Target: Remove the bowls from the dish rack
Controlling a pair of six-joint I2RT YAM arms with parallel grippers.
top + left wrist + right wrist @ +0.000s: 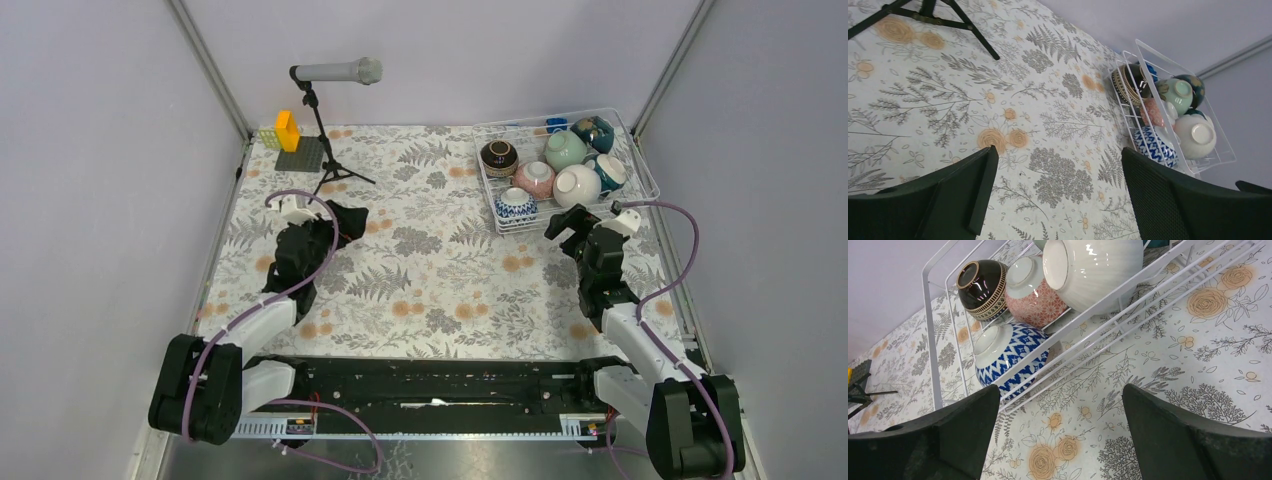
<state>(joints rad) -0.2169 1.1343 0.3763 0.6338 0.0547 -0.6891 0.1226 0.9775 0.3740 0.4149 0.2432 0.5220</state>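
Top external view: I am reaching both arms out from the near edge of the table, over its flowered cloth.
left claw: I am holding it spread as wide as it goes, gripping nothing; it is hanging over the left half of the table, well apart from the dish rack.
right claw: I am holding it just as wide, gripping nothing; it is hovering just beside the dish rack's near rim.
dish rack: it is sitting in the table's far right corner, carrying all the bowls.
blue-and-white bowl: it is lying at the rack's near left corner.
pink bowl and white bowl: they are sitting side by side just behind it.
dark brown bowl: it is sitting by the rack's left rim.
mint green bowl and teal bowl: they are resting farther back.
dark patterned bowl: it is sitting by the rack's far rim.
microphone stand: it is standing towards the far left.
yellow block: it is standing in the far left corner.
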